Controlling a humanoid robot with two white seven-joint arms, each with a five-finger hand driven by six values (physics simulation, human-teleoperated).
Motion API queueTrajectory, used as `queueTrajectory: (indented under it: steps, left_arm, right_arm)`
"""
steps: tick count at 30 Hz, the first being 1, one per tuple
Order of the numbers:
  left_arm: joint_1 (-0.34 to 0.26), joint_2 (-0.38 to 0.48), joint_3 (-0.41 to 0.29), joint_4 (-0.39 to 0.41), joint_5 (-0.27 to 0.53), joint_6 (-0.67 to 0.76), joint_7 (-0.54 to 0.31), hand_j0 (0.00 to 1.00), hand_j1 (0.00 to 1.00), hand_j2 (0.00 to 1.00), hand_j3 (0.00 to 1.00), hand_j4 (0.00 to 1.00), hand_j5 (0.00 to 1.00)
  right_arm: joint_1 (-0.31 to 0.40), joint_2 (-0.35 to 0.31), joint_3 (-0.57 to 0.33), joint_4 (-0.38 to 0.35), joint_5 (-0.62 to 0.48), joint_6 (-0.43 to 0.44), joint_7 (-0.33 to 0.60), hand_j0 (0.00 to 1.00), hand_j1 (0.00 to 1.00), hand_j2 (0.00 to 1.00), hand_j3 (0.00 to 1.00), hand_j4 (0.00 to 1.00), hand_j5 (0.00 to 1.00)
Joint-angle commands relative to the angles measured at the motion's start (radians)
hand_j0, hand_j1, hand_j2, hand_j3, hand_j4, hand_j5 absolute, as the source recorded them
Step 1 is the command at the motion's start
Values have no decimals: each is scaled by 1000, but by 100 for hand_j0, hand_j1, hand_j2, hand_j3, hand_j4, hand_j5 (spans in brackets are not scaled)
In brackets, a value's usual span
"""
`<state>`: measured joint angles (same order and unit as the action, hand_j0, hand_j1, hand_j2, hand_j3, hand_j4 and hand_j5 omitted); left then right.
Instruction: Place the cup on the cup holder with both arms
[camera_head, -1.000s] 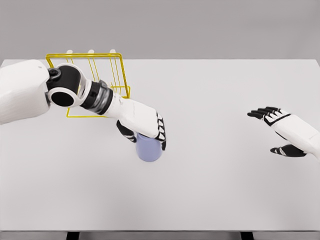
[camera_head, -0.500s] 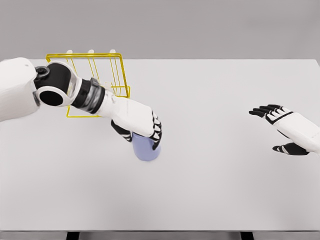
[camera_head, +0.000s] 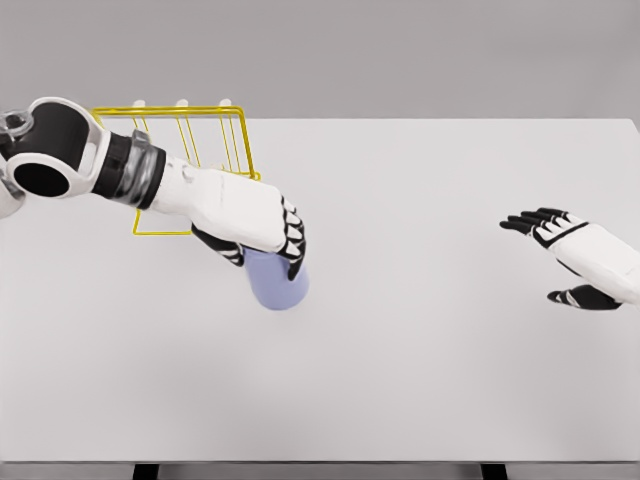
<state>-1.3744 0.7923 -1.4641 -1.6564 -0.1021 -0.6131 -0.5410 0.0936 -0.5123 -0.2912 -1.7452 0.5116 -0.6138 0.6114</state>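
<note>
A pale lavender cup (camera_head: 276, 284) hangs a little above the white table, tilted, with my left hand (camera_head: 258, 232) shut around its upper part from above. Behind that hand at the table's far left stands the yellow wire cup holder (camera_head: 186, 140), partly hidden by my left forearm. My right hand (camera_head: 570, 260) hovers over the table's right side, fingers spread and holding nothing, far from the cup.
The white table (camera_head: 420, 360) runs across the whole view, its front edge near the bottom of the picture. The holder has white-tipped pegs (camera_head: 182, 103) along its top rail.
My left hand has carried the cup up and to the left, toward the holder, and the cup has tilted. The right hand has drifted slightly right.
</note>
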Motion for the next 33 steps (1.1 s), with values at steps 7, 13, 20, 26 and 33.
queueTrajectory:
  steps: [7,13,20,26,33]
  left_arm:
    - [2,53,105,-20,13,2,-1,62,62,62,62,62,62]
    - [2,73,157,-25,50,2,-1,62,62,62,62,62,62]
    - [14,97,238,-28,65,2,1,62,62,62,62,62,62]
    - [15,134,291,-28,85,2,1,62,62,62,62,62,62]
    - [15,177,335,-28,101,2,-1,62,62,62,62,62,62]
  right_arm:
    - [0,-2,0,0,-7,3,0,100,100,100,100,100,100]
    - [0,-2,0,0,-7,3,0,100,100,100,100,100,100]
    - [0,-2,0,0,-7,3,0,100,100,100,100,100,100]
    - [0,-2,0,0,-7,3,0,100,100,100,100,100,100]
    - [0,-2,0,0,-7,3,0,100,100,100,100,100,100]
